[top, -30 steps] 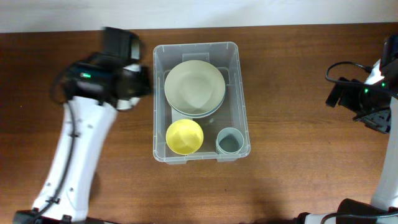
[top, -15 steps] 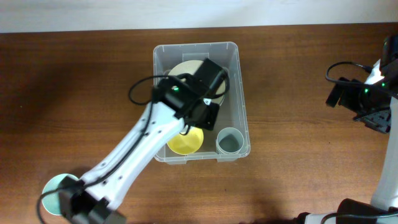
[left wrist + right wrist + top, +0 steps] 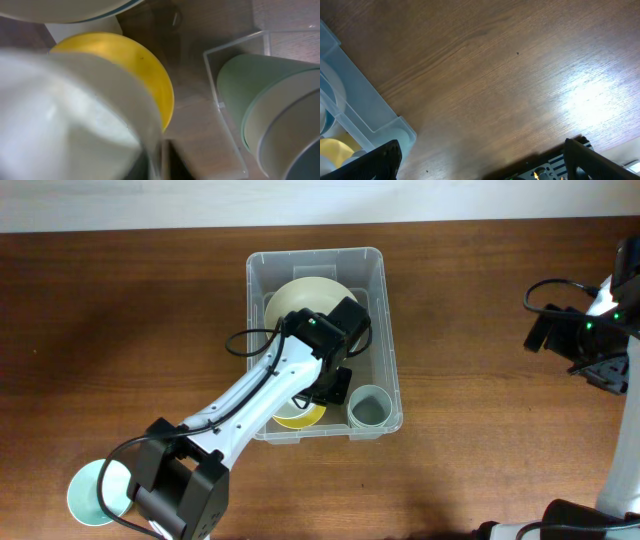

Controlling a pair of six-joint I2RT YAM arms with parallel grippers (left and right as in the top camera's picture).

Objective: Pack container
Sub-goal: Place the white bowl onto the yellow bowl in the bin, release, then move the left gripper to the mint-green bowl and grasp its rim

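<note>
Left hand [image 3: 336,385] is down inside the container [image 3: 315,255], arm reaching in over the near rim. Directly under the hand is the yellow bowl [image 3: 300,418], mostly covered by it from overhead. Just right of the hand is a grey-green cup [image 3: 370,407], upright in the near right corner. Beyond the hand is a big bowl [image 3: 300,300], pale, stacked on another dish and filling the far half of the container.

Left wrist view: a blurred white thing [image 3: 65,115], round-walled, fills the foreground right at the hand, above the yellow bowl. The cup shows at the right edge, the big bowl along the top. The fingers are hidden behind the white thing, so it cannot be told whether the left hand is apart, together or clamped on it.

The container sits on the bench [image 3: 500,300] mid-bench toward the far edge, between the two arms. It is directly around the left hand and well to the left of the right hand [image 3: 481,145].

The right hand hangs above bare bench with its fingers spread wide apart, holding nothing. A container corner shows at the left edge of its wrist view.

A teal dish [image 3: 90,490] lies on the bench by the left arm's base, well behind the left hand.
</note>
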